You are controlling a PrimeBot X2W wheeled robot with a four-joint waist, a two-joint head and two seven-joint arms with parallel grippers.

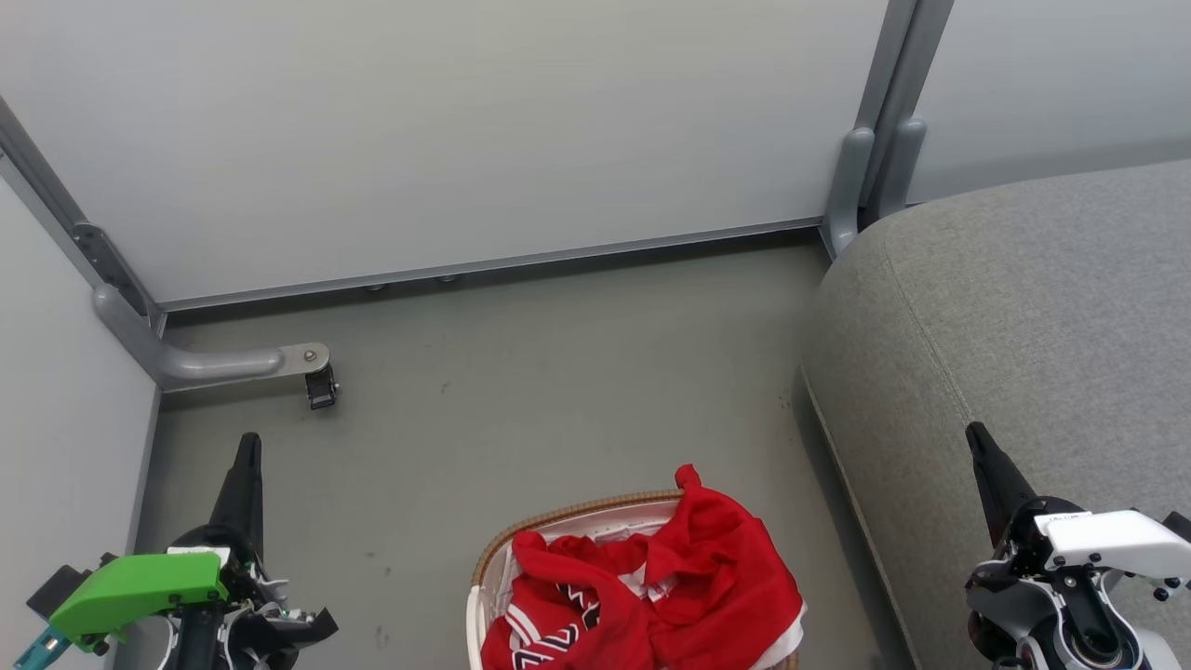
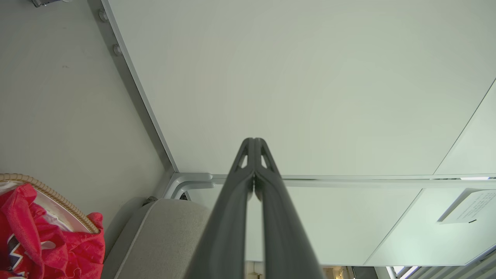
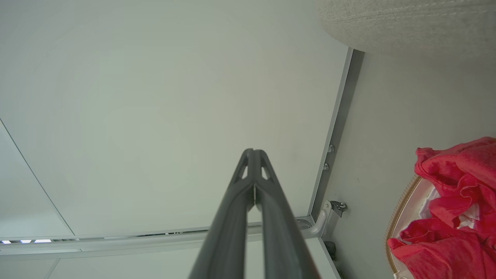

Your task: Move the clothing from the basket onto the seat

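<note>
Left gripper (image 1: pixel 247 451), right gripper (image 1: pixel 979 445): fingers closed, empty. Bright red fabric clothing (image 1: pixel 670 577) heaped in white brown-rimmed plastic basket (image 1: pixel 577 512) between them. Grey upholstered seat (image 1: pixel 1023 307) beside right gripper, likely for short transfer.

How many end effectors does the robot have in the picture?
2. The left end effector is at the lower left, over the floor. The right end effector is at the lower right, in front of the seat. Both are shut, holding nothing.
</note>
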